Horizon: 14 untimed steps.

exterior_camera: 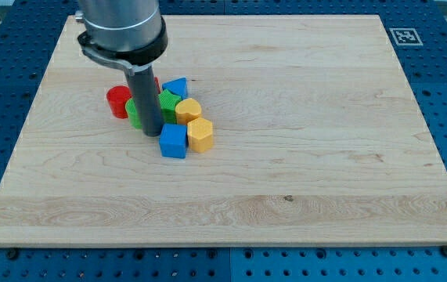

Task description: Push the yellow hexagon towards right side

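A red cylinder sits leftmost on the wooden board. At its 3 o'clock stand green blocks, partly hidden by the rod. My tip has no pincer; it touches down beside the blue cube. The yellow hexagon lies at the tip's 3 o'clock, touching the cube, with another yellow block and a blue block at its 12 o'clock.

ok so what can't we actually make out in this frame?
- Camera view: the green blocks sit partly behind the rod; their shapes and number are unclear.
- A red piece shows only as a sliver beside the rod; shape unknown.
- My tip is near the cluster's middle, next to the blue cube; contact can't be told.
- The arm above the rod is cut off by the view's top.
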Each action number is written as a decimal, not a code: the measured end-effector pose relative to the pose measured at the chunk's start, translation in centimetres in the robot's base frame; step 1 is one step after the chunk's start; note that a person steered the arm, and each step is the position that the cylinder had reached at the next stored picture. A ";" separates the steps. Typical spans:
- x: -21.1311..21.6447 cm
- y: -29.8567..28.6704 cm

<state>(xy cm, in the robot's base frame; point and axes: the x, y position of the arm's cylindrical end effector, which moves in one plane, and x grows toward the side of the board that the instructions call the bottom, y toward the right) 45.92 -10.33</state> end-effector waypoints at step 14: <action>0.8 4.3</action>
<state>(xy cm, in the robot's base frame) 46.70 -6.02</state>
